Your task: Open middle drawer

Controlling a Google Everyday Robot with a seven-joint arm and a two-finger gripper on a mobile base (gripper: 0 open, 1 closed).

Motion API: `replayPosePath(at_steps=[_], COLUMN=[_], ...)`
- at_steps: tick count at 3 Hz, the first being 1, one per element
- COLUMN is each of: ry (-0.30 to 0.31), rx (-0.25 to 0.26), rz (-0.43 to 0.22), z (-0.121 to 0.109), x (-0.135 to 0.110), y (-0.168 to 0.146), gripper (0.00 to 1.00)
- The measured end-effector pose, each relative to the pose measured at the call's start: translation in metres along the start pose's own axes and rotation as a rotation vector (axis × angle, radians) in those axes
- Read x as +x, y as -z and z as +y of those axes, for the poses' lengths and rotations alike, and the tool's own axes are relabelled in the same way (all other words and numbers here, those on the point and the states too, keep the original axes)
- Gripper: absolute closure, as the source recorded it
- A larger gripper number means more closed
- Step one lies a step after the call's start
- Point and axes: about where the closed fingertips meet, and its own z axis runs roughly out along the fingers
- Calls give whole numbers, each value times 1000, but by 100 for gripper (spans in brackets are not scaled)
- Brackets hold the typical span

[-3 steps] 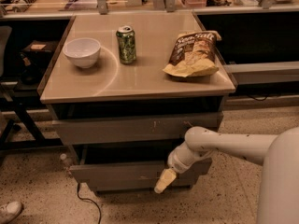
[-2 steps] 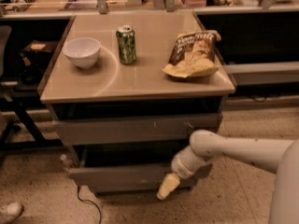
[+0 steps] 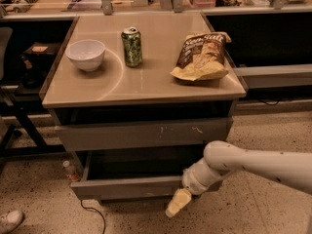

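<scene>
The middle drawer (image 3: 126, 188) is a plain grey-brown front below the scratched upper front (image 3: 141, 134). It stands pulled out towards me, and its dark boxy interior (image 3: 141, 162) shows behind the front panel. My gripper (image 3: 178, 203) has cream tips and hangs at the right end of the drawer's front, at its lower edge. My white arm (image 3: 253, 167) reaches in from the right. Any drawer lower down is hidden behind the open one.
On the cabinet top (image 3: 146, 87) stand a white bowl (image 3: 86, 54), a green can (image 3: 131, 46) and a chip bag (image 3: 202, 56). A small bottle (image 3: 69, 171) and a cable (image 3: 95, 213) lie on the floor at the left. A shoe (image 3: 9, 221) is at the bottom left.
My gripper has moved towards me at the drawer's front. The middle drawer has slid out a little further.
</scene>
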Motion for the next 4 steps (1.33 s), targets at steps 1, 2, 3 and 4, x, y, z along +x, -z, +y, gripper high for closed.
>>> replayPosePath(at_steps=[1,2,3,4], ry=[-11,14,65,52], rx=[-5,-13,-7,-11], rz=[4,-3,-16,12], z=[9,1,-12,-24], x=[8,0,-20,-13], y=[4,0,-5,-14], gripper=[0,0,0,0])
